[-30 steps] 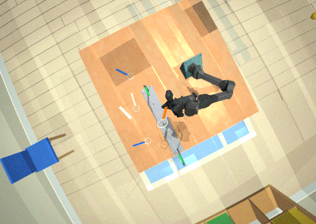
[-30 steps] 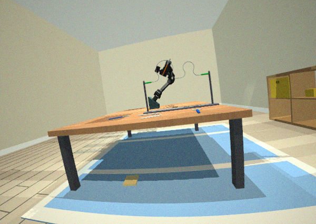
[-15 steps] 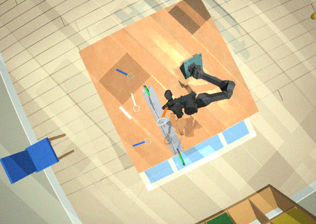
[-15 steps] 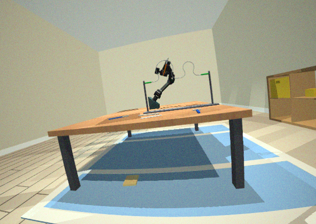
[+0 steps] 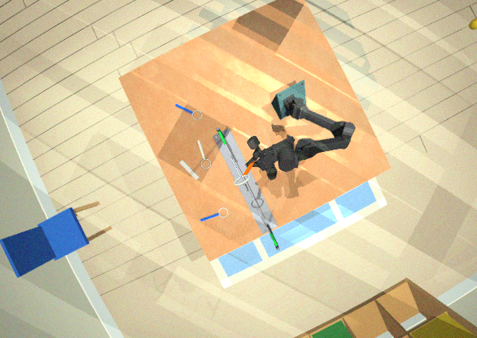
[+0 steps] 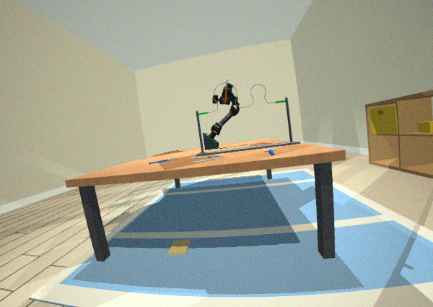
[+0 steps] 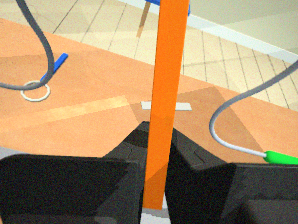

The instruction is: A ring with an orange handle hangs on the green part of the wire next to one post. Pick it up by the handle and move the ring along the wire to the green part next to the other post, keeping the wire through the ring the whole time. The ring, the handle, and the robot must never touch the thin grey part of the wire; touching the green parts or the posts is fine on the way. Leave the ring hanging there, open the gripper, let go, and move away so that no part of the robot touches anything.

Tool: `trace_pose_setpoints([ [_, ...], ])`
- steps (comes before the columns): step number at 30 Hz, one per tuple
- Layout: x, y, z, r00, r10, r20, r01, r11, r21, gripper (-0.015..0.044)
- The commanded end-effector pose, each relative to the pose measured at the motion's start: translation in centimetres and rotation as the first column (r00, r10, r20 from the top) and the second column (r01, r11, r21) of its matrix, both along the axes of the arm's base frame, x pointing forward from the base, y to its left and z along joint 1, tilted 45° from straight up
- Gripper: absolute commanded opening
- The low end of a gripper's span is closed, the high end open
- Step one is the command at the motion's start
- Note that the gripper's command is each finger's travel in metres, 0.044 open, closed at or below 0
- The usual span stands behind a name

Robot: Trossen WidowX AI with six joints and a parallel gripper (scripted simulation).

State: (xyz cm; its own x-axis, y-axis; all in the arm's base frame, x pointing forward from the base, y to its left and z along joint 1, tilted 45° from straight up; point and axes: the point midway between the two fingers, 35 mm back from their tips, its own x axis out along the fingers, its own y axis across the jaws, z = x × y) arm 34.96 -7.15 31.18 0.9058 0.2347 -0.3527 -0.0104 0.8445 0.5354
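Observation:
The ring [image 5: 240,184] is around the wire's raised middle, seen nearly edge-on at the top of the handle in the exterior view. Its orange handle [image 5: 249,168] [image 6: 226,93] [image 7: 167,75] slants in the top view. My gripper [image 5: 254,162] [image 7: 153,129] is shut on the handle. The grey wire [image 6: 259,84] [image 7: 216,125] has a green part [image 5: 222,137] [image 6: 203,113] [image 7: 281,157] by one post [image 6: 200,133] and another green part [image 5: 273,240] [image 6: 280,101] by the other post [image 6: 289,120]. The ring is outside the wrist view; its clearance from the wire cannot be told.
The wire curves in a second bump toward the far post. A grey base plate [image 5: 267,219] lies under the wire. On the table are two blue-handled rings [image 5: 184,109] [image 5: 209,217], a white-handled ring [image 5: 201,150] and a white bar [image 5: 188,169].

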Motion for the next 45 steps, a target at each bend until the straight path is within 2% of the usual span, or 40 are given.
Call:
trace_pose_setpoints([
  [1,0.0,0.1,0.1,1.0,-0.002,0.006,0.001,0.998,0.059,-0.015],
  [23,0.1,0.9,0.7,0.999,-0.009,0.039,-0.004,0.944,0.33,-0.015],
  [45,0.2,1.5,1.5,0.997,-0.026,0.069,-0.018,0.818,0.575,-0.015],
])
